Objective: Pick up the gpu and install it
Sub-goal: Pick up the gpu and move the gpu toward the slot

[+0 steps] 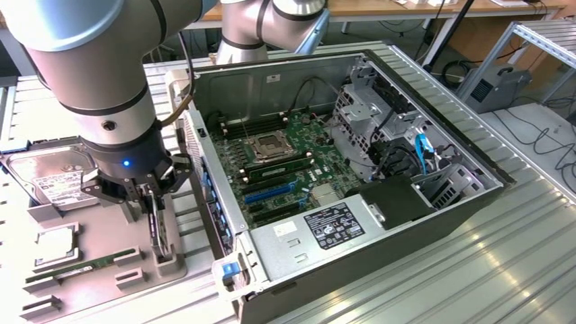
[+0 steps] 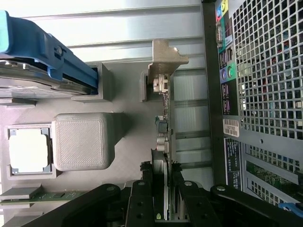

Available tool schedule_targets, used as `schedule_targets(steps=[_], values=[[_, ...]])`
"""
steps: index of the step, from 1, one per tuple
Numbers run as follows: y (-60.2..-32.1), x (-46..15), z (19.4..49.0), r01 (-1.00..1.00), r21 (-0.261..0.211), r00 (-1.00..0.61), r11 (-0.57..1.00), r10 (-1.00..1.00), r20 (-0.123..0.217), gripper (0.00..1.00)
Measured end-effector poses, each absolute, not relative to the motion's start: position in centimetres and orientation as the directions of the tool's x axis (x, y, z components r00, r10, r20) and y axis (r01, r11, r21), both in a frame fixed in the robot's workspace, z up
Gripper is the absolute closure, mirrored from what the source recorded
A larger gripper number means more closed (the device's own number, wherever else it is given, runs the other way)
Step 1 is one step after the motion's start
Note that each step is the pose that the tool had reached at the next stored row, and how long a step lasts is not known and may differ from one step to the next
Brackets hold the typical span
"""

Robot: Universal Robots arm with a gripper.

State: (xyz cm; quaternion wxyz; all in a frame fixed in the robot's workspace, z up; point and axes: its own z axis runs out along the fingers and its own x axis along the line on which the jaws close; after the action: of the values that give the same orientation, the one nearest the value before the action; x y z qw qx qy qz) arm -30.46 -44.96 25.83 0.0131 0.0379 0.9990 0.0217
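The jaws are sitting partly closed and clenching the gpu (image 1: 160,233) (image 2: 165,124): in the wrist view the black fingers (image 2: 146,189) are pressing against both faces of the thin card, with no gap showing. The gripper (image 1: 155,202) (image 2: 162,179) is hanging in the lower left of the exterior view. There the gpu is standing on its long edge in a slot of the gray tray (image 1: 104,226), just beside the open computer case (image 1: 387,236). The card is showing as a dark, narrow board with small components along its edge and a silver bracket (image 2: 163,59) at its far end. A hard drive (image 1: 50,179), a processor (image 1: 56,244) and a green memory stick (image 1: 81,265) are lying elsewhere on the tray.
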Motion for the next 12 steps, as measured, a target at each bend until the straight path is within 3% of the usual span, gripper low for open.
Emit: schedule_targets(steps=[12], values=[[-44.96, -30.46, 26.29, 0.075, 0.044, -0.997, 0.996, 0.076, -0.024, 0.74]])
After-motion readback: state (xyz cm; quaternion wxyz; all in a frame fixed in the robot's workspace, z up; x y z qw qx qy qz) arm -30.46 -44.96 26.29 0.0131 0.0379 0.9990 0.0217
